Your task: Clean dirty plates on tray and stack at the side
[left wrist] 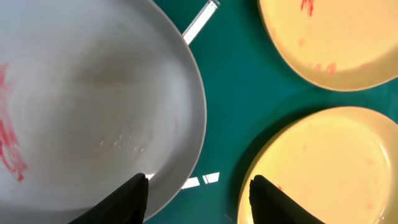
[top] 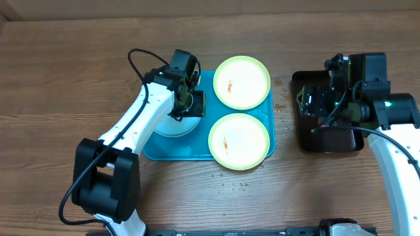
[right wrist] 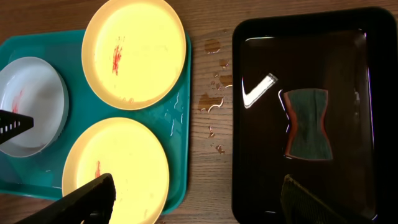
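Note:
The turquoise tray (top: 164, 152) holds three plates. Two pale yellow plates with red smears lie at the back right (top: 241, 82) and the front right (top: 239, 141). The smaller whitish-blue plate (top: 172, 126) lies at the left, with red smears visible in the left wrist view (left wrist: 93, 93). My left gripper (top: 192, 102) hovers open and empty over that plate's right edge (left wrist: 202, 193), with the tray floor (left wrist: 236, 93) between its fingers. My right gripper (top: 320, 105) is open and empty above the black tray (top: 328, 143). In the right wrist view its fingers (right wrist: 199, 202) are spread wide.
A green and orange sponge (right wrist: 306, 124) lies in water in the glossy black tray (right wrist: 249, 155) to the right of the turquoise tray (right wrist: 181, 124). Water drops (right wrist: 211, 102) spot the wooden table between the trays and in front of them (top: 230, 190).

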You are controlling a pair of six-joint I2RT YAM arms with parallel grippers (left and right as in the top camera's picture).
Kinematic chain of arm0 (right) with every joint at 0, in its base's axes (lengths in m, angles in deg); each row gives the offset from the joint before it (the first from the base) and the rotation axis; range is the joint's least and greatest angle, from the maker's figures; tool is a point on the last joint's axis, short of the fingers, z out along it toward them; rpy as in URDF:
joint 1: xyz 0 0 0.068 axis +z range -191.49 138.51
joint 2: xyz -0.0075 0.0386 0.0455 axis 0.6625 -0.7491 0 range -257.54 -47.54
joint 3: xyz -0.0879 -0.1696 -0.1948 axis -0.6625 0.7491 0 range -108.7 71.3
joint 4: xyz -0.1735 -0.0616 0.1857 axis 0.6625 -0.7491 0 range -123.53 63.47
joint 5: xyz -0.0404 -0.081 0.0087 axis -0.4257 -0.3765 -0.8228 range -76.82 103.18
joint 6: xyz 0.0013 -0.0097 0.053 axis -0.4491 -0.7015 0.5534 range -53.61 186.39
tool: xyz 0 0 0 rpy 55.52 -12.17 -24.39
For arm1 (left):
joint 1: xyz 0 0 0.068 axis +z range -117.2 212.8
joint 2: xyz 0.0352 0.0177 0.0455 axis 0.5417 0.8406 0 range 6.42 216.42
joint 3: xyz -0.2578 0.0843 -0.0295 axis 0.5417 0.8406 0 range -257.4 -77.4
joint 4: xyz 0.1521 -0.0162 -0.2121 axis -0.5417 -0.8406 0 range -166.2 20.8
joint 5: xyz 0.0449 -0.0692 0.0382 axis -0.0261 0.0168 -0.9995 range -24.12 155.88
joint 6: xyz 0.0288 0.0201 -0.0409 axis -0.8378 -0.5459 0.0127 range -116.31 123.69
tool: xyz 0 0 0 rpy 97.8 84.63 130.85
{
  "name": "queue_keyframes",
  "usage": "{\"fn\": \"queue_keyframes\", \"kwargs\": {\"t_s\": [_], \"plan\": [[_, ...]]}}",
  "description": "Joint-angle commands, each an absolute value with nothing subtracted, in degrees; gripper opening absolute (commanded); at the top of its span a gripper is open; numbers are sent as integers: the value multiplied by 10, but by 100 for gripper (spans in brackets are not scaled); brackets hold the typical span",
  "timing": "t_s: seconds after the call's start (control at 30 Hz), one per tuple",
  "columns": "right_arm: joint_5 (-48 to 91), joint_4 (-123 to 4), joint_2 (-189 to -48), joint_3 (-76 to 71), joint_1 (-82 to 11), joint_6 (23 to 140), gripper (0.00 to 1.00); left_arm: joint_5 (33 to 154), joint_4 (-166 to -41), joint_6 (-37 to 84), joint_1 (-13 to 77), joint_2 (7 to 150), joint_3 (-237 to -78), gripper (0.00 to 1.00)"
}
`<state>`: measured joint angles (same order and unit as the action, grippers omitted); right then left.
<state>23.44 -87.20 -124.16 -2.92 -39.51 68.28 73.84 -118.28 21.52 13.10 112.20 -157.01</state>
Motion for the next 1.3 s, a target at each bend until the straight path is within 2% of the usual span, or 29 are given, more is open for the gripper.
{"fn": "queue_keyframes", "kwargs": {"t_s": [0.0,0.23,0.8,1.1,1.27], "plan": [[237,-870,-1242,-45,-394,686,87,710,-1170,216,118,1142,-1582,54],[237,-870,-1242,-45,-394,686,87,680,-1160,252,109,1168,-1582,54],[237,-869,-1242,-45,-394,686,87,680,-1152,244,106,1180,-1582,52],[230,-869,-1242,-45,-394,683,87,693,-1145,97,107,1180,-1582,61],[230,-869,-1242,-45,-394,683,87,693,-1119,15,106,1183,-1582,59]]}}
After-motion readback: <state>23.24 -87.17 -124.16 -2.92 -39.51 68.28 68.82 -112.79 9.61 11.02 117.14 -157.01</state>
